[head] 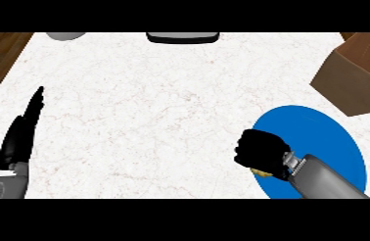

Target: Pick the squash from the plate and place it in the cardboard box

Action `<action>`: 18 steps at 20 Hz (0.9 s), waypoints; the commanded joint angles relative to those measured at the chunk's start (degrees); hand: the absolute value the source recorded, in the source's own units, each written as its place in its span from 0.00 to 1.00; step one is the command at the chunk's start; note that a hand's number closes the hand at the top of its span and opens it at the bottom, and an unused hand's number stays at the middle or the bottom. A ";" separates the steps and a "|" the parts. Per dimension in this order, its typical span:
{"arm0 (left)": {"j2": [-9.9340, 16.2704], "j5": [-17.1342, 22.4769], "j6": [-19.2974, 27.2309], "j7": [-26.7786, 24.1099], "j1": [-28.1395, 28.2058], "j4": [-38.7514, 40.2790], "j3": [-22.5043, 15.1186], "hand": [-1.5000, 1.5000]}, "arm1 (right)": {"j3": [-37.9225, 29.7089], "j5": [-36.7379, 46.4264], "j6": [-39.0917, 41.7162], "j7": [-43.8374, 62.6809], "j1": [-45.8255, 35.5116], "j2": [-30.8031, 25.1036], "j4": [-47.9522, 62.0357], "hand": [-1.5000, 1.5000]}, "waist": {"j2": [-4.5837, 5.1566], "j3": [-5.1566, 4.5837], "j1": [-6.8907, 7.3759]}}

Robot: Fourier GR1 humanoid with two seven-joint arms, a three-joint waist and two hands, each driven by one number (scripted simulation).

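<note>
The black right hand [260, 148] curled over the yellow squash [262, 173] at the round blue plate's [318, 132] left rim; its axis stayed hidden. Brown cardboard box [350, 73] sat at the counter's right edge; left hand [22, 132] rested open.

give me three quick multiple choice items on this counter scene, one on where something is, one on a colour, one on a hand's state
1. Where is the brown cardboard box?
A. at the counter's right edge, beyond the plate
B. at the counter's left edge
C. on the plate

2. What colour is the round plate?
A. red
B. blue
C. green

3. How is the robot's black right hand?
A. flat on the counter
B. straight fingers pointing up
C. curled, over the plate's left rim

Key:
1 A, the box sits at the right edge, farther from the robot than the plate.
2 B, the plate is plainly blue.
3 C, its fingers are curled, with a bit of yellowish squash showing beneath it; the left hand rests open at the left edge.
</note>
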 commanded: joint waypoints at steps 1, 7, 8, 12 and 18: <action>0.18 0.67 -1.56 1.48 3.66 -5.00 0.65 0.50 | -1.49 2.59 -5.23 -1.02 0.31 3.50 1.90 1.00 | -0.02 0.05 0.24; 1.30 1.73 0.58 0.63 3.35 -0.49 4.33 0.50 | -31.21 -14.19 -13.03 4.11 7.28 -9.42 11.52 1.00 | 0.14 1.01 -7.49; 1.08 1.47 1.06 0.25 3.94 -0.05 4.41 0.50 | -34.68 -16.36 -12.97 4.82 7.33 -10.01 13.39 1.00 | 0.35 1.17 -8.87; 0.81 1.54 1.34 -0.87 5.15 -0.93 4.58 0.50 | -50.12 -24.45 -17.14 3.45 6.31 -15.95 21.97 1.00 | 0.21 0.85 -6.67; 0.35 1.05 -0.03 -1.57 4.54 -2.93 2.46 0.50 | -66.25 -35.09 -22.74 -10.01 5.77 -24.00 35.42 1.00 | 0.41 0.68 -2.89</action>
